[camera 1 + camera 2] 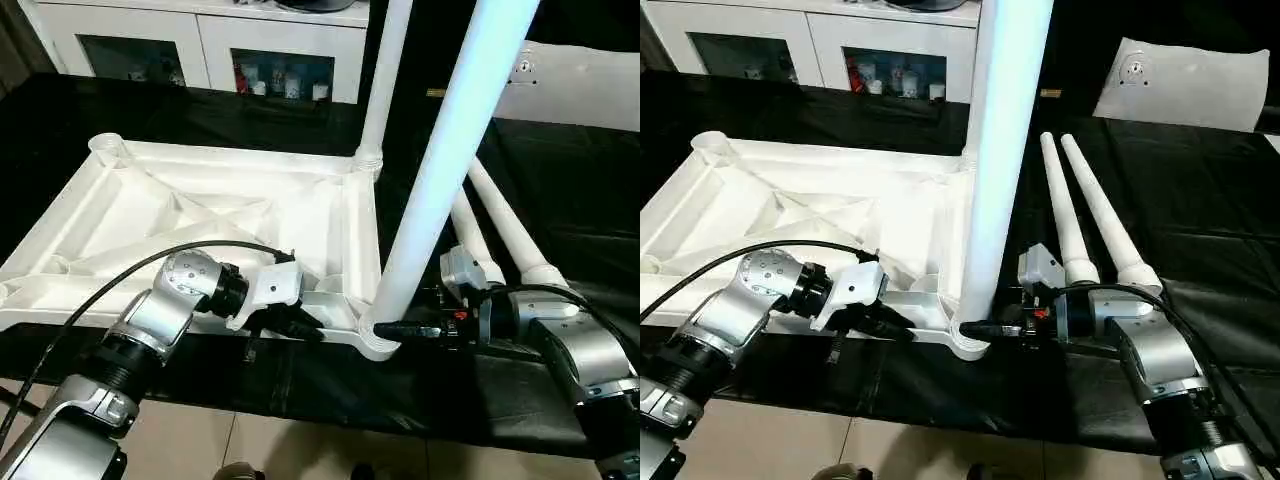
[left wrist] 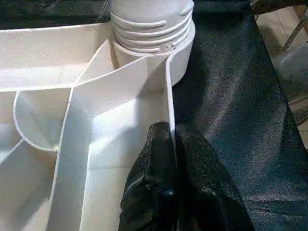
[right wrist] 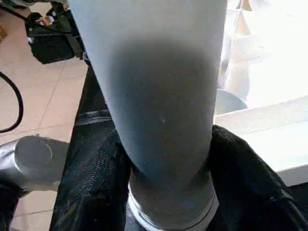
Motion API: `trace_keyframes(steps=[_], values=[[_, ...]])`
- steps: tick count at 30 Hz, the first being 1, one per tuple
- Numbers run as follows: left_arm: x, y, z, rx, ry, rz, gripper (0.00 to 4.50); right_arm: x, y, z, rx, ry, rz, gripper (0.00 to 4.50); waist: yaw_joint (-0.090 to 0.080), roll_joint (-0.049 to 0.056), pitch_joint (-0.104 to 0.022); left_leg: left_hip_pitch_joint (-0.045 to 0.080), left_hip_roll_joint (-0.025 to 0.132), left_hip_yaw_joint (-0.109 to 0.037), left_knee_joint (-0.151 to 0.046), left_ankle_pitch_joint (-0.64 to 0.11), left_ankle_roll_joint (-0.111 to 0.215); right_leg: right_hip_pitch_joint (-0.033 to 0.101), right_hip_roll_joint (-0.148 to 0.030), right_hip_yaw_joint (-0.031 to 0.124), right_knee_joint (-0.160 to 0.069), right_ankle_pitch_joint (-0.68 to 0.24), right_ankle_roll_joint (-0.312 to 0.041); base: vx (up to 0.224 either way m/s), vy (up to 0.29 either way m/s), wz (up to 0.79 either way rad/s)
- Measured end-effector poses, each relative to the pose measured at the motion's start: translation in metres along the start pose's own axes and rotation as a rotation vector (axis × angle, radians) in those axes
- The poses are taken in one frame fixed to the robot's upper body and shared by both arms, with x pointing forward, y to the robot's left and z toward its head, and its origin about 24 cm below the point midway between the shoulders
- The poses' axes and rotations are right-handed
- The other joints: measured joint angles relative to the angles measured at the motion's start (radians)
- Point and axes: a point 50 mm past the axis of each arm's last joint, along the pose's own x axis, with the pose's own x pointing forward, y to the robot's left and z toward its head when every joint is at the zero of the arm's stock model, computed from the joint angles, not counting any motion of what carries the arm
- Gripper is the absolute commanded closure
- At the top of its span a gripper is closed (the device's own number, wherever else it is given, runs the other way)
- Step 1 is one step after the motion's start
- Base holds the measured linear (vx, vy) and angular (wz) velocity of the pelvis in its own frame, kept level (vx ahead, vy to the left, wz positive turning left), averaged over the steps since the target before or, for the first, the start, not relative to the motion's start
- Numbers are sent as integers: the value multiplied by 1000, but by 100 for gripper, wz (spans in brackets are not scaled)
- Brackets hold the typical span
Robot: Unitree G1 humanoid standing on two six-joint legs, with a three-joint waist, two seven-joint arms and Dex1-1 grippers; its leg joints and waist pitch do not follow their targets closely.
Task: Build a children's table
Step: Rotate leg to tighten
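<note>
The white table top (image 1: 200, 215) lies upside down on black cloth, its X ribs facing up. One leg (image 1: 385, 70) stands in the far right corner socket. A second leg (image 1: 440, 170) stands upright in the near right socket (image 1: 372, 338). My right gripper (image 1: 402, 330) is shut on the base of that leg, one black finger (image 3: 250, 187) on each side just above the threads. Left of that corner, my left gripper (image 2: 174, 144) is shut on the thin near rim wall (image 2: 169, 96) of the top. Two loose legs (image 1: 1080, 200) lie side by side to the right.
A white cabinet (image 1: 200, 40) with glass doors stands behind the cloth. A white padded bag (image 1: 1185, 80) lies at the back right. The far left corner socket (image 1: 108, 148) is open. The cloth's near edge drops to a tiled floor (image 1: 300, 450).
</note>
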Motion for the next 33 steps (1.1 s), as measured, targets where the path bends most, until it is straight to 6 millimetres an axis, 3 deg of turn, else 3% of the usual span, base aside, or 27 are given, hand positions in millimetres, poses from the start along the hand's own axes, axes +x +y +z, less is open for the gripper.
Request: trace_keyframes(steps=[7, 10, 14, 17, 21, 23, 24, 26, 27, 28, 29, 30, 31, 32, 33], values=[[2, 1, 0, -8, -5, 4, 450, 0, 3, -3, 9, -7, -13, 251, 5, 0, 0, 1, 0, 0, 0, 0, 0, 1, 0, 0, 0, 0, 0, 0, 0, 0], [7, 5, 1, -77, -22, 62, 450, 6, 6, -8, 57, -64, -122, 251, 7, -1, -1, 5, 0, 0, 0, 0, 0, 4, 0, 0, 0, -2, 3, 0, 0, 0], [15, 17, 1, -210, -25, 253, 450, 22, -8, -11, 154, -151, -427, 251, -19, -1, 0, 16, -1, 0, 3, 2, -3, 11, 0, 1, -1, -3, 5, 0, 0, 0], [32, 26, 8, -317, -53, 378, 450, 32, -23, -8, 221, -175, -642, 251, -53, 1, 1, 17, -3, -3, 7, 2, -3, 11, -2, -3, -11, -5, 8, -17, 15, -5], [42, 34, 13, -403, -65, 494, 450, 46, -35, -2, 280, -182, -805, 251, -92, 14, 10, 17, -1, -22, 3, 2, -2, 32, -8, -42, -56, -6, 10, -43, 53, -9], [44, 37, 15, -440, -67, 545, 450, 53, -40, 3, 300, -181, -871, 251, -109, 21, 17, 17, 0, -31, 3, 1, -2, 43, -19, -72, -72, -9, 10, -37, 55, -6], [46, 38, 17, -455, -68, 562, 450, 56, -42, 5, 305, -173, -899, 251, -113, 25, 21, 15, 1, -31, 1, 1, -2, 46, -25, -81, -67, -17, 10, -73, 31, 0], [48, 39, 18, -468, -69, 570, 450, 57, -42, 6, 305, -167, -921, 251, -106, 13, 30, 23, -6, -19, -2, 1, -2, 39, -33, -61, -18, -43, 4, -67, 7, 8], [49, 38, 18, -470, -67, 568, 450, 57, -42, 5, 302, -162, -924, 216, -104, -4, 31, 41, -14, -9, -2, -1, -3, 26, -33, -41, -10, -43, 7, 54, -59, 20], [49, 38, 19, -467, -68, 568, 450, 56, -42, 6, 297, -164, -925, 182, -99, -6, 33, 43, -17, -6, 5, -10, 0, 25, -36, -48, -15, -43, 9, 54, -59, 20], [49, 39, 20, -463, -70, 569, 450, 56, -42, 7, 291, -171, -925, 182, -90, -2, 34, 38, -16, -9, 10, -21, 12, 25, -38, -61, -24, -44, 9, 79, -33, -14], [47, 39, 22, -452, -73, 577, 450, 57, -41, 10, 284, -187, -920, 179, -83, 15, 34, 20, -11, -30, 6, -22, 12, 33, -38, -91, -41, -44, 9, 78, 37, -40], [45, 40, 22, -446, -71, 582, 450, 58, -39, 9, 286, -195, -916, 169, -84, 19, 35, 15, -5, -41, 5, -22, 12, 35, -38, -106, -53, -44, 10, 78, 37, -40], [42, 40, 21, -440, -67, 587, 450, 58, -38, 9, 288, -200, -912, 152, -88, 24, 36, 12, -1, -49, 5, -19, 7, 39, -34, -114, -62, -44, 10, 80, 52, -27], [39, 40, 20, -432, -58, 593, 450, 59, -36, 7, 289, -205, -895, 134, -93, 25, 38, 12, 0, -49, 5, -19, 7, 40, -32, -109, -61, -44, 10, 0, 0, 0]])
